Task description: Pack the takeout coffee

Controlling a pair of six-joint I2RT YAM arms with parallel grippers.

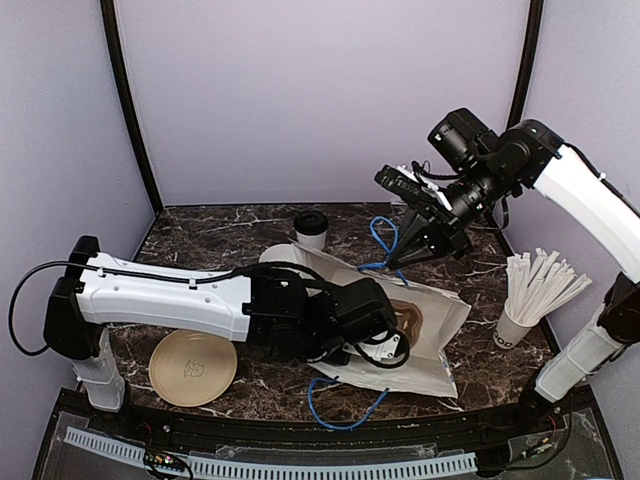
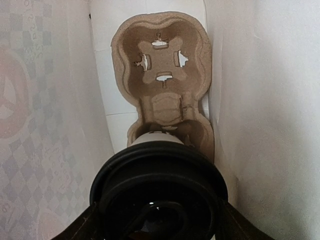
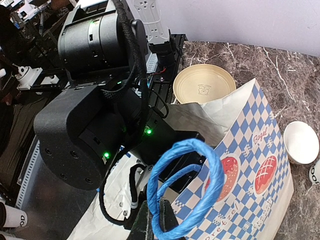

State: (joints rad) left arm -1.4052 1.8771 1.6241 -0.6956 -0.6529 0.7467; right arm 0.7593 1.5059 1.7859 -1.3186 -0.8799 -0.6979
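- Black lid (image 2: pixel 159 172) of a takeout coffee cup (image 2: pixel 157 139) fills the near field of the left wrist view. The left gripper (image 2: pixel 159 215) is closed about this cup, with a dark finger (image 2: pixel 82 225) showing at each flank.
- Beyond it, a pulp carrier (image 2: pixel 160 75) lies inside the paper bag (image 1: pixel 430 320). Its far socket is empty. Whether the held cup's base is seated in the near socket or only touches its rim cannot be told.
- The right gripper (image 3: pixel 152 220) is clamped on one blue handle loop (image 3: pixel 192 185) and lifts the bag mouth around the left arm (image 1: pixel 160 295).
- A second capped cup (image 1: pixel 311 228) stands outside the bag at the back of the table (image 1: pixel 200 235), well apart from both grippers.
- Risk 1: the carrier is loose in the bag, so a push from the cup could slide it across the bag's floor instead of seating the cup.
- Risk 2: an off-centre approach could catch the cup's base on the socket rim, crumpling the pulp or tilting the cup.
- Risk 3: the bag stands upright. A cup released there could tip over, and a loose lid could leak or pop off.
- Risk 4: if the loops slip from the right gripper, the bag wall would fall onto the left arm and hide the carrier from view.
- Risk 5: drawing the left arm out could snag the paper and drag the bag, the carrier and the cup with it.
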